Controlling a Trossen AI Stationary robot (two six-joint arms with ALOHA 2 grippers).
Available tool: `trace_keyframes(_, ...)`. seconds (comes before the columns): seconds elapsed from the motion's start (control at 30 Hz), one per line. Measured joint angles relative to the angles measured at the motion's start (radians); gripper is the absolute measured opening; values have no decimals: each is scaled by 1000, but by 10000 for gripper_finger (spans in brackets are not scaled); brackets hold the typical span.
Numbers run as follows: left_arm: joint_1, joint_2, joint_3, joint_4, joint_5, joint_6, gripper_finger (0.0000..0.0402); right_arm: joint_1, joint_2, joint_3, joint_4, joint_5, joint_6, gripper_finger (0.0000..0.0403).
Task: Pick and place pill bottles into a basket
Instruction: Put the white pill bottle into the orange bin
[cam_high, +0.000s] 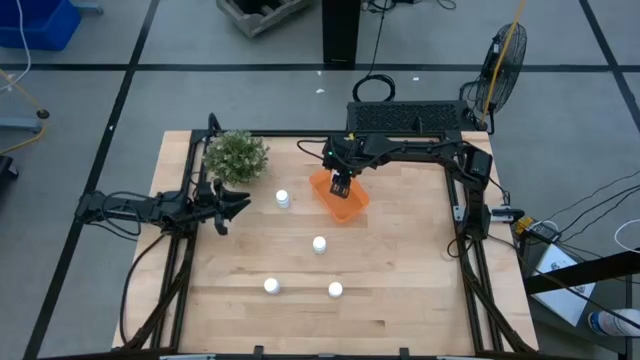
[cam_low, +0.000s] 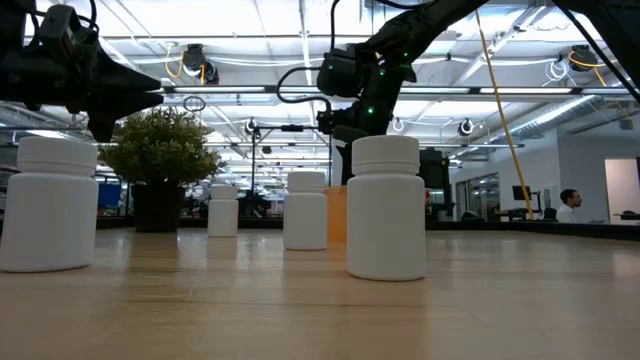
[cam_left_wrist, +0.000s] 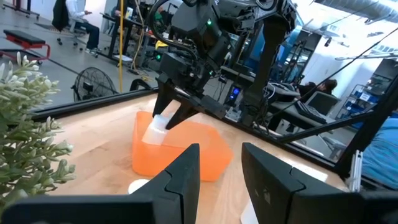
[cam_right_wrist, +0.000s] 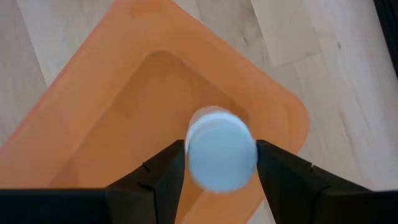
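Observation:
The orange basket (cam_high: 345, 203) sits at the table's far middle; it also shows in the left wrist view (cam_left_wrist: 199, 149) and the right wrist view (cam_right_wrist: 93, 124). My right gripper (cam_high: 340, 185) hangs over it, part open around one white pill bottle (cam_right_wrist: 221, 152), which also shows in the left wrist view (cam_left_wrist: 155, 130). Several more bottles stand upright on the table: one (cam_high: 283, 199) left of the basket, one (cam_high: 319, 244) at the middle, two near the front (cam_high: 271, 286) (cam_high: 335, 290). My left gripper (cam_high: 235, 205) is open and empty beside the plant. My right gripper has the bottle between its two fingers (cam_right_wrist: 168, 171), one on each side just below the cap (cam_right_wrist: 221, 140). The fingers come from above, pointing down. The bottle is tilted below the fingers, its lower end (cam_left_wrist: 151, 135) down inside the basket's walls.
A green potted plant (cam_high: 236, 155) stands at the far left, close to my left gripper. Black frame rails (cam_high: 468, 250) run along the table's sides. Bare wood lies between the bottles and toward the near edge.

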Motion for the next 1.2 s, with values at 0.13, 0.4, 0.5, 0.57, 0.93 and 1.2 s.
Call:
trace_keyframes(0.13,0,0,0,0,0,3,122,0,0,0,0,0,-12,207)
trace_keyframes(0.4,0,0,0,12,0,-30,122,8,-15,-1,-8,1,-2,230)
trace_keyframes(0.5,0,0,0,25,0,-74,122,18,-29,-1,-30,0,-1,235)
trace_keyframes(0.57,0,0,0,59,19,-102,122,25,-45,-1,-40,0,14,238)
trace_keyframes(0.93,0,0,1,129,71,-40,122,34,-330,-73,130,-46,123,199)
trace_keyframes(1.2,0,0,1,126,70,-14,122,80,-691,-449,556,-186,248,64)
